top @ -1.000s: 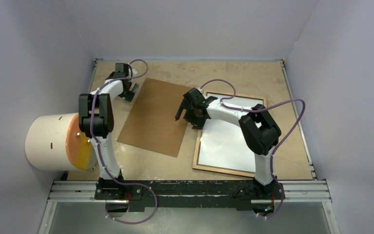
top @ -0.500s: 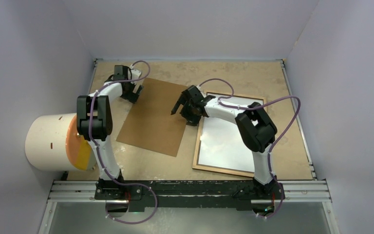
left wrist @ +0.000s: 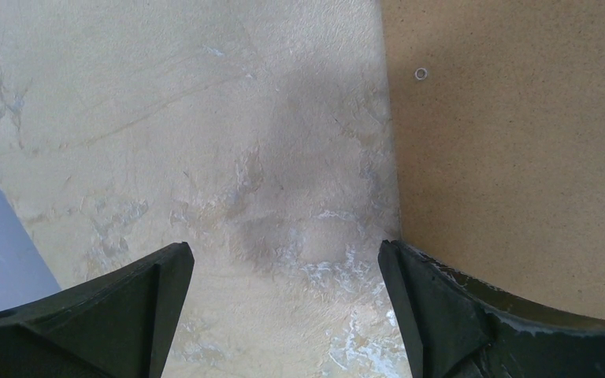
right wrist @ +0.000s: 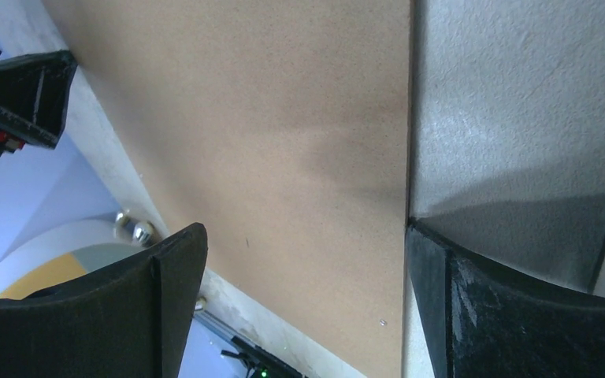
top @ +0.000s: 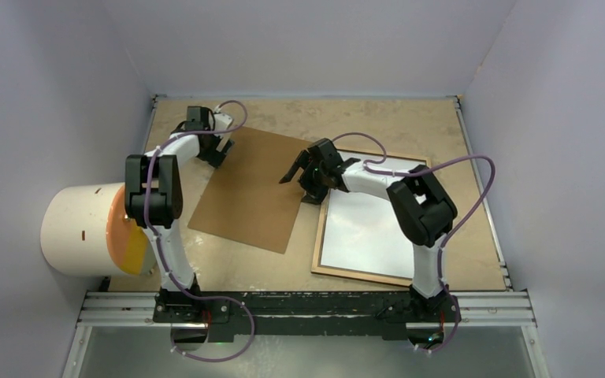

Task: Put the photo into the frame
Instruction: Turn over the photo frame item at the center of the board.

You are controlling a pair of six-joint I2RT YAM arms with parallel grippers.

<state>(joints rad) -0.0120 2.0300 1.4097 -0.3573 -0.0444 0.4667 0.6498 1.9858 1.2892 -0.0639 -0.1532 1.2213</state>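
Right of the backing board [top: 248, 193], the photo [top: 362, 228] lies white side up inside the frame [top: 360, 275] — right gripper [top: 293, 170] spread above the board's right edge, left gripper [top: 219, 150] spread at its far left edge, both empty.

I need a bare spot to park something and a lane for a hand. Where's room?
Free: the far strip of table beyond board and frame; the strip between frame and right rail; the near strip before the board. Crowded: the board-frame gap, under the right gripper.
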